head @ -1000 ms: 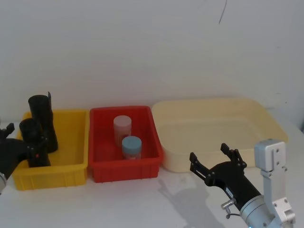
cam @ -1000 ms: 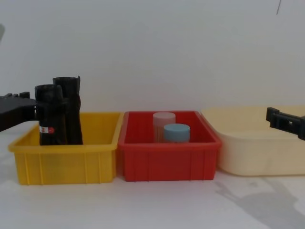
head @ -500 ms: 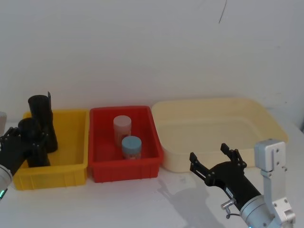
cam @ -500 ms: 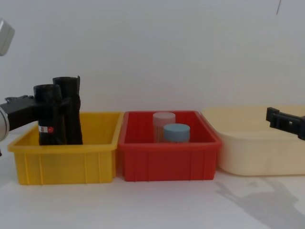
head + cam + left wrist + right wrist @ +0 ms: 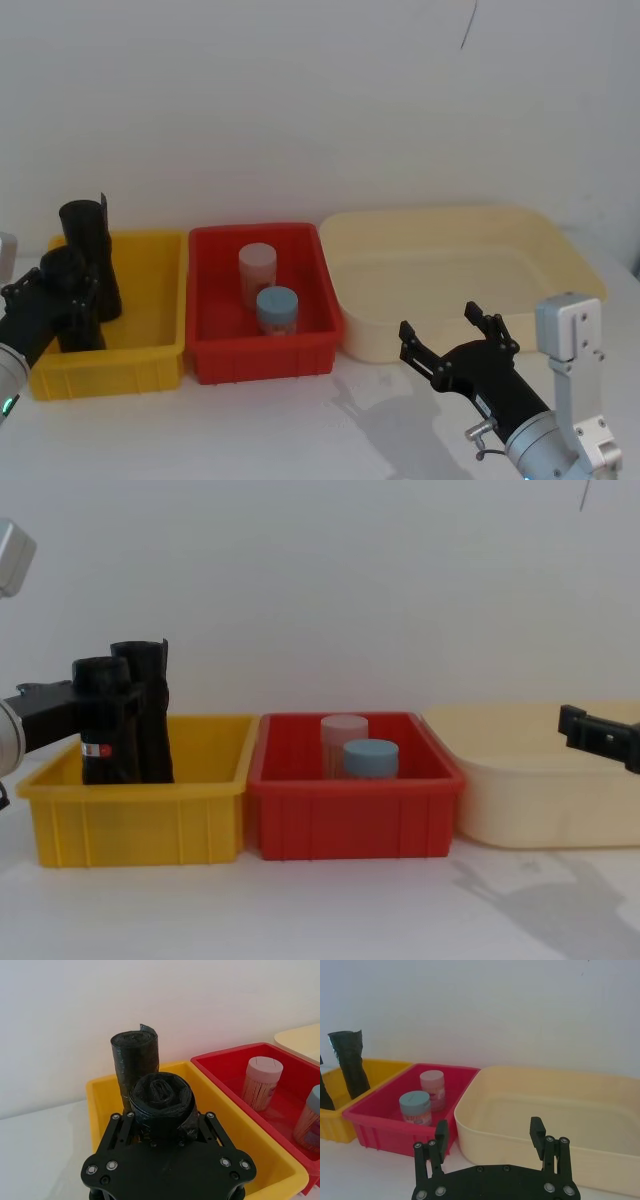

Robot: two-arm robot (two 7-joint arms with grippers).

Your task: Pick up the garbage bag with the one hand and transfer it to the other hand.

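At the yellow bin (image 5: 150, 370), left hand (image 5: 64, 290) clamped on garbage bag (image 5: 66, 268), right hand (image 5: 440, 323) spread open, empty.

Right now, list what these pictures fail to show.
Base of garbage bag: chest view, behind yellow bin wall; left wrist view, behind left gripper.
Its label print: chest view, too small.
Most of right gripper: chest view, past the right edge.
Half the blue-lidded jar: left wrist view, past the edge.

lab bench | bare white wall (image 5: 320, 580), white table (image 5: 300, 910), plastic bins (image 5: 350, 820)
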